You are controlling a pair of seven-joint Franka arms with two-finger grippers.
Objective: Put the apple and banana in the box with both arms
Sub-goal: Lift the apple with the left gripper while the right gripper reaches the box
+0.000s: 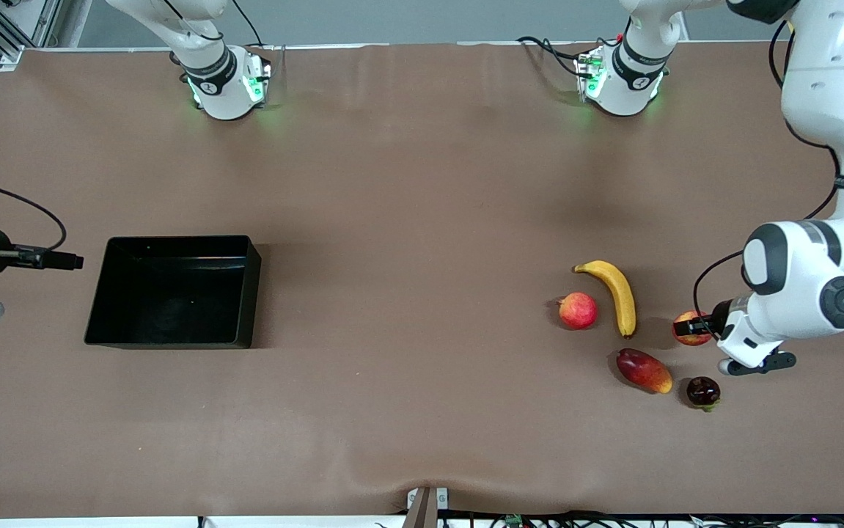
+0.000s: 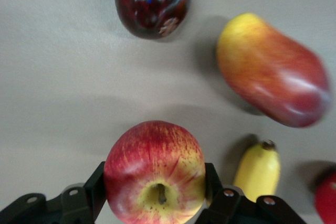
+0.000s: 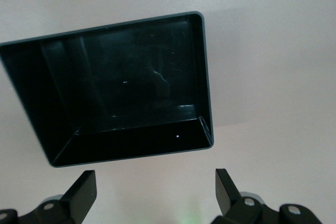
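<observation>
The red apple with yellow patches (image 2: 152,171) sits between the fingers of my left gripper (image 2: 155,182), which press on both its sides. In the front view this apple (image 1: 685,320) and the left gripper (image 1: 691,328) are at the left arm's end of the table, beside the yellow banana (image 1: 618,295). The apple is off the table. The banana's tip shows in the left wrist view (image 2: 258,169). The black box (image 1: 172,240) stands empty toward the right arm's end. My right gripper (image 3: 155,182) is open and empty, beside the box (image 3: 131,145).
A uniformly pink-red round fruit (image 1: 578,310) lies beside the banana. A red-orange mango (image 1: 643,370) and a dark glossy round fruit (image 1: 703,391) lie nearer to the front camera than the apple. Both show in the left wrist view, the mango (image 2: 273,72) and the dark fruit (image 2: 152,1).
</observation>
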